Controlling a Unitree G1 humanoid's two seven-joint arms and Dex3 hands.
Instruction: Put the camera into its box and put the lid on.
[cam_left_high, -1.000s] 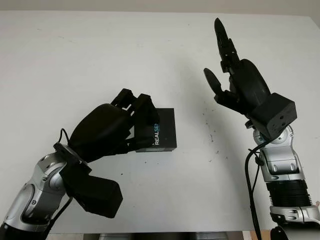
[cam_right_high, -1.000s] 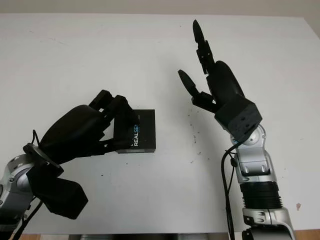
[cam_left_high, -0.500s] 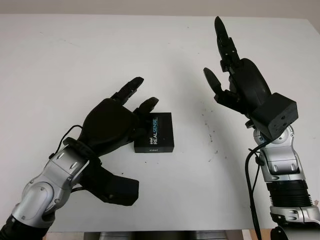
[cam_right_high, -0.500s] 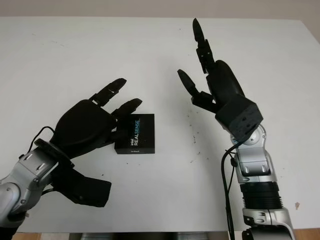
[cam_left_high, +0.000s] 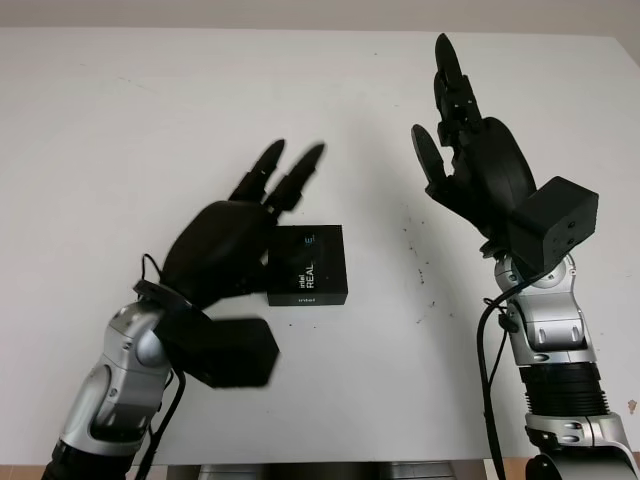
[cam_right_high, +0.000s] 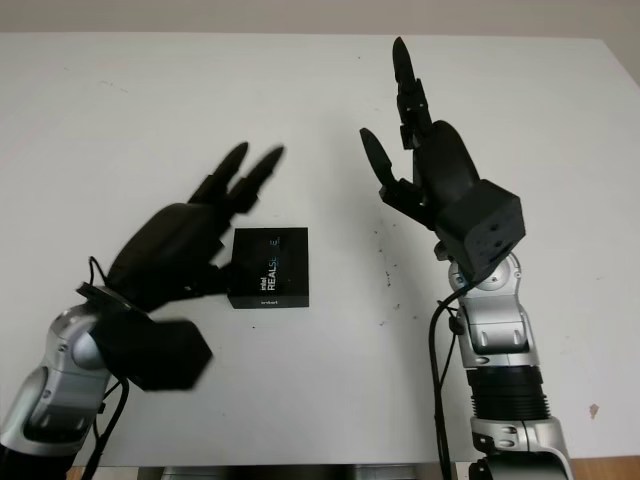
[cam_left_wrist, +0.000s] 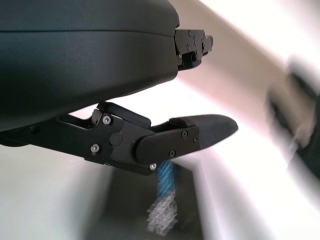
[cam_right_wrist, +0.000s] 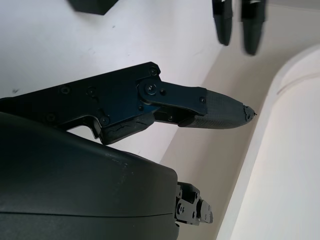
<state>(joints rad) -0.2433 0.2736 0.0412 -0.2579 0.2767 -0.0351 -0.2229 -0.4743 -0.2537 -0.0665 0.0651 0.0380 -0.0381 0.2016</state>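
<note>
The black camera box (cam_left_high: 310, 265), lid on and printed "intel REALSENSE", lies flat on the white table (cam_left_high: 120, 120) near the middle. My left hand (cam_left_high: 285, 185) hovers open just left of and above the box, its fingers pointing away over the box's far left corner and not touching it. The left wrist view shows the box (cam_left_wrist: 160, 210) under one finger (cam_left_wrist: 190, 135). To the right of the box, my right hand (cam_left_high: 445, 110) is raised open, palm facing left, holding nothing. One of its fingers (cam_right_wrist: 200, 107) reaches over the table in the right wrist view.
Small dark specks (cam_left_high: 415, 250) mark the table between the box and the right arm. The table's far edge (cam_left_high: 300, 28) runs along the top.
My left hand, curled on the box a second ago, has let go, uncurled and lifted away. The box stays on the table. The right hand shifted slightly.
</note>
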